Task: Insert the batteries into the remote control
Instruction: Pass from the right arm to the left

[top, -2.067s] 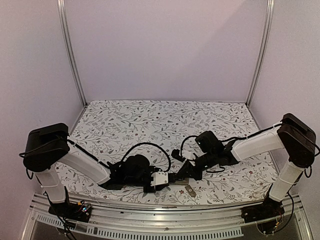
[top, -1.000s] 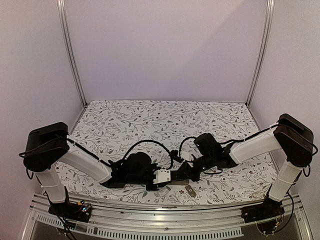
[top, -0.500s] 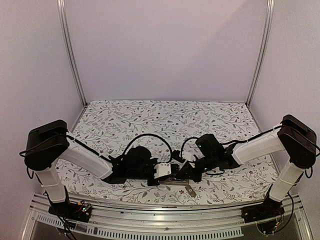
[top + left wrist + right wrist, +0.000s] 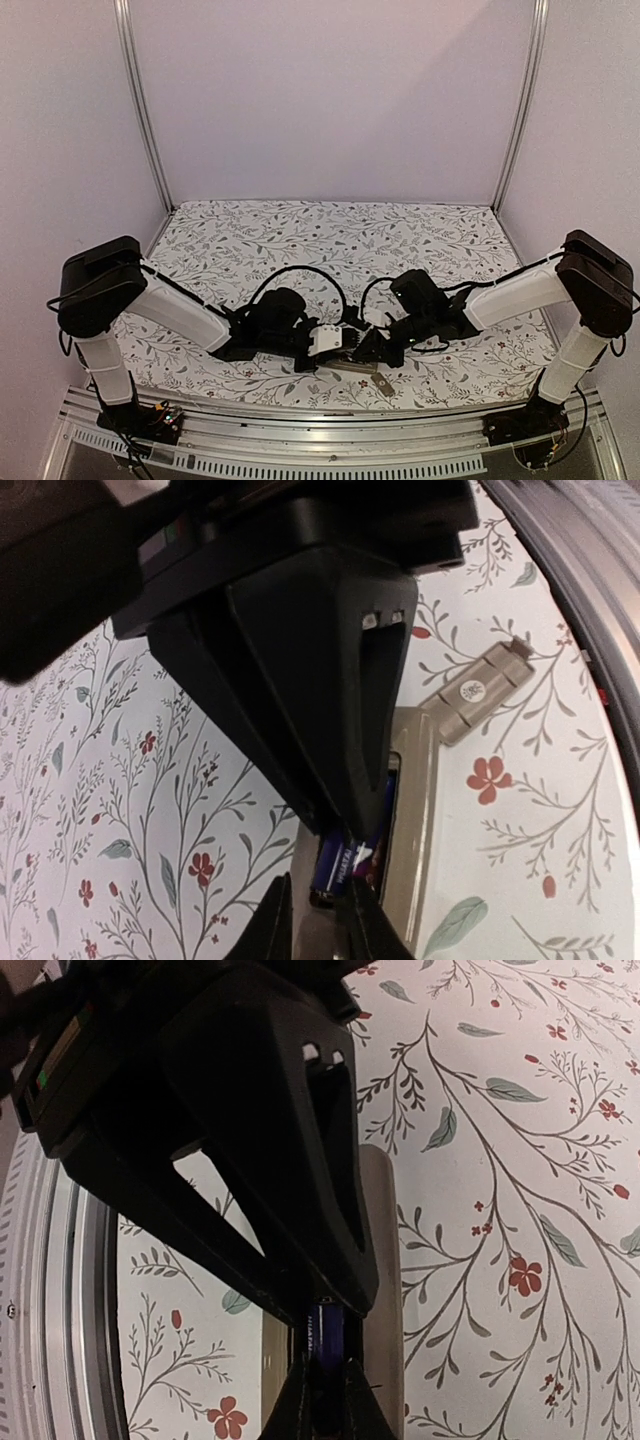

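Observation:
The remote control [image 4: 352,366] lies back-up near the front edge, and its tan body shows in the left wrist view [image 4: 415,820] and the right wrist view [image 4: 382,1260]. A dark blue battery [image 4: 345,865] sits tilted in the recess. A second battery [image 4: 380,825] lies beside it, mostly hidden. My right gripper [image 4: 325,1400] is shut on the first battery [image 4: 328,1340] and holds it in the recess. My left gripper [image 4: 315,925] has narrow jaws on the remote's edge at the end of the recess. Both grippers meet tip to tip over the remote, left [image 4: 338,346] and right [image 4: 364,346].
The small flat grey cover piece [image 4: 380,383] lies just right of the remote, close to the metal front rail [image 4: 330,415]; it also shows in the left wrist view [image 4: 478,692]. The floral table cloth [image 4: 330,240] stretches behind the arms.
My left gripper has moved right and a little back, closing in on the right gripper. The right gripper has shifted only slightly over the remote.

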You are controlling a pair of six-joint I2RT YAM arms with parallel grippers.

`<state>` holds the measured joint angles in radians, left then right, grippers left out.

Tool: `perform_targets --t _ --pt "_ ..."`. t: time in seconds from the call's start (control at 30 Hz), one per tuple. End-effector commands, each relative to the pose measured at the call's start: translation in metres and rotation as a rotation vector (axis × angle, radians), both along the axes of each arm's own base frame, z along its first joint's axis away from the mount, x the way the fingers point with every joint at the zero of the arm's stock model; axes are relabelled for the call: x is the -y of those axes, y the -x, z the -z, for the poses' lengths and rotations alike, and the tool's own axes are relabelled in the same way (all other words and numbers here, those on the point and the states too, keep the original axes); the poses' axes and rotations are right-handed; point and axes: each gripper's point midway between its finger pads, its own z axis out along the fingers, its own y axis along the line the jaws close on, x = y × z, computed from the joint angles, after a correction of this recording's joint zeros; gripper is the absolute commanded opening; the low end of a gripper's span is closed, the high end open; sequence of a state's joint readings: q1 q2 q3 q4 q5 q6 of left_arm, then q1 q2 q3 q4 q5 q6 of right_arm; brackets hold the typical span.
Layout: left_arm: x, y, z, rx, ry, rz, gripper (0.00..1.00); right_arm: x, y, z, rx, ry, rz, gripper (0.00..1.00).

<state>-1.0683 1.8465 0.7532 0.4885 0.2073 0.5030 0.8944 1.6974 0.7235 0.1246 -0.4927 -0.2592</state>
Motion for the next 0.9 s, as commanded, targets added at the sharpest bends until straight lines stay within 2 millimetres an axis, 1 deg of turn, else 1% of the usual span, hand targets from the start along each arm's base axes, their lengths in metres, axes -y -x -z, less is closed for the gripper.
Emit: perform_targets --t 0.0,0.23,0.27,0.37,0.47,0.57,0.63,0.67,0.87 --pt "0.002 0.000 0.008 -0.045 -0.014 0.012 0.18 0.005 0.019 0.011 -0.048 0.033 -0.057 0.00" --pt "0.001 -0.001 0.015 -0.048 -0.038 0.013 0.13 0.004 0.017 0.006 -0.033 0.022 -0.049 0.00" --pt "0.001 0.000 0.015 -0.045 -0.040 0.016 0.10 0.004 0.017 0.006 -0.033 0.018 -0.050 0.00" --pt "0.002 -0.001 0.017 -0.049 -0.049 0.015 0.00 0.001 0.015 0.005 -0.031 0.015 -0.050 0.00" --pt "0.002 -0.001 0.018 -0.058 -0.055 0.013 0.00 0.000 0.014 0.005 -0.033 0.012 -0.048 0.00" --pt "0.000 0.000 0.018 -0.054 -0.062 0.018 0.00 -0.001 0.013 0.003 -0.041 0.010 -0.036 0.08" --pt "-0.001 -0.002 0.020 -0.043 -0.075 0.017 0.00 -0.001 0.013 0.000 -0.044 0.004 -0.031 0.15" --pt "-0.001 -0.002 0.022 -0.040 -0.086 0.017 0.00 -0.002 0.013 -0.003 -0.046 -0.004 -0.026 0.20" --pt "0.000 -0.003 0.025 -0.039 -0.121 0.032 0.00 -0.007 0.015 -0.028 -0.036 -0.067 -0.039 0.38"
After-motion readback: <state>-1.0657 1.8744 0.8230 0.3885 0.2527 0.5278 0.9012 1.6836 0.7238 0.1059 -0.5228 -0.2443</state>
